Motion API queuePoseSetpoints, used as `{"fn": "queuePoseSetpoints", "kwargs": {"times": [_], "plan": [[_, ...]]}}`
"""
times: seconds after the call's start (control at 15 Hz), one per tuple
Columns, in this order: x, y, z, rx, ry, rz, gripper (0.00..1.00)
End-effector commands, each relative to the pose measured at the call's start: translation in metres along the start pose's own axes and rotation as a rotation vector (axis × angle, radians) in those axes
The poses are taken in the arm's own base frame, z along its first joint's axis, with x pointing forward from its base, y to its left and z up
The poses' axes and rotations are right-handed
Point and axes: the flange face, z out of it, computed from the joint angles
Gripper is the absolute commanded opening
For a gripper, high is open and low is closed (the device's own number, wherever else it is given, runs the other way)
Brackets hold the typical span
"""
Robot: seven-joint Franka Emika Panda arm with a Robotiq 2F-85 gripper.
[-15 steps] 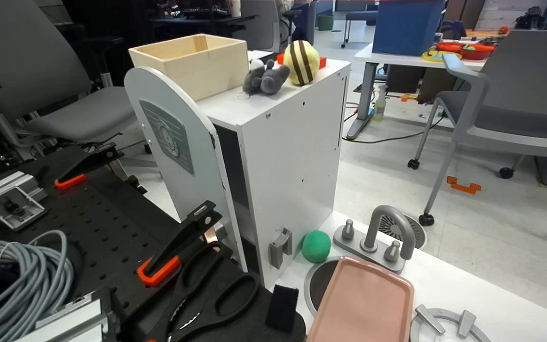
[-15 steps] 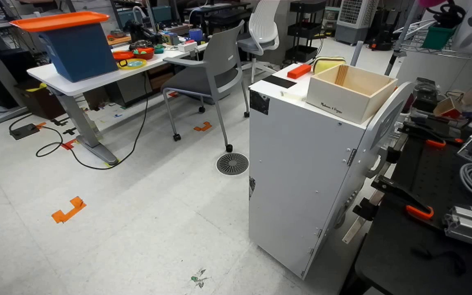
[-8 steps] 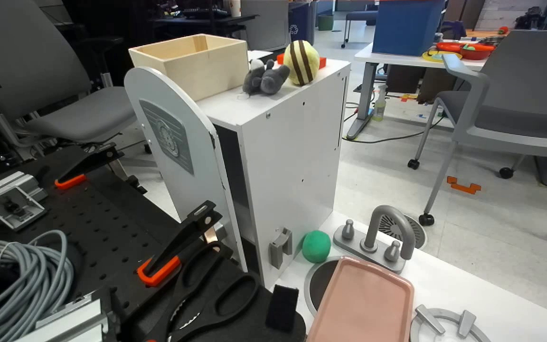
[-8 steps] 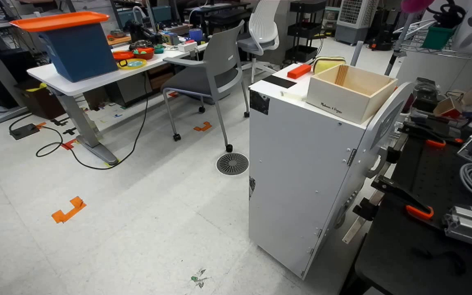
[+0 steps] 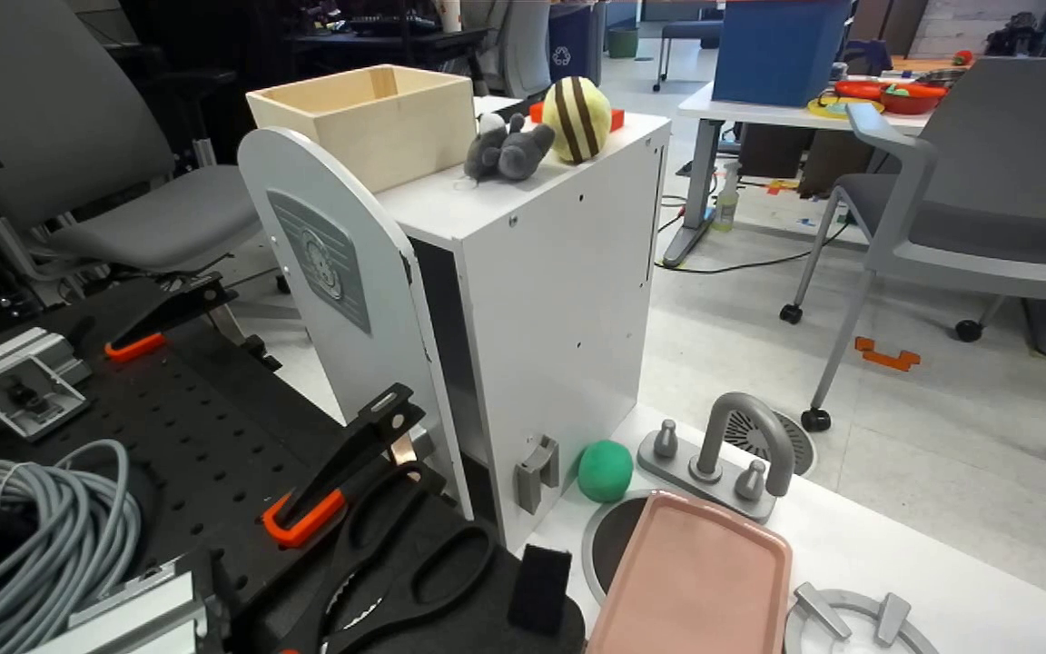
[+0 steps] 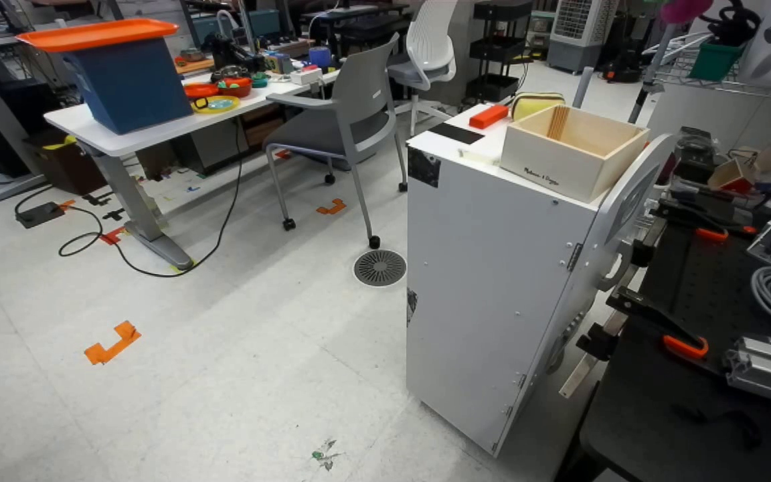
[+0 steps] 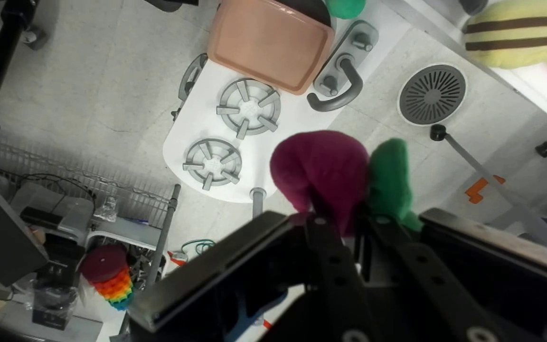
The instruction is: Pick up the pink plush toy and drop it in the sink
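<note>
Up high, presumably to clear the faucet (image 7: 356, 84), the end effector (image 7: 351, 225) clamps the pink plush toy (image 7: 325, 166) in its grip, and there's the sink (image 7: 314, 8) well below it, partly under a tray (image 7: 268, 42)!

Pink plush toy (image 6: 685, 10) cut off by top edge in exterior view. Sink (image 5: 612, 536) partly hidden by tray (image 5: 695, 581).

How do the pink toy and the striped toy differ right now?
The pink toy is partly green; the striped toy is yellow and brown. The pink toy is pinched in the gripper, in midair; the striped toy sits on the white cabinet. Both look like soft plush.
</note>
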Motion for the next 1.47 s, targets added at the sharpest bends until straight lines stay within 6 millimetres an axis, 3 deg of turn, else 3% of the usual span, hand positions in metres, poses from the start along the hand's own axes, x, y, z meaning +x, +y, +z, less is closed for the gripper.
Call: {"fn": "queuePoseSetpoints", "kwargs": {"times": [0.0,0.33,0.8,1.4], "plan": [[0.010,0.006,0.007,-0.021,0.000,0.026,0.03],[0.020,0.008,0.025,-0.025,-0.005,0.027,0.03],[0.044,0.014,0.031,-0.033,0.015,0.051,0.03],[0.054,-0.003,0.043,-0.034,0.099,-0.015,0.03]]}}
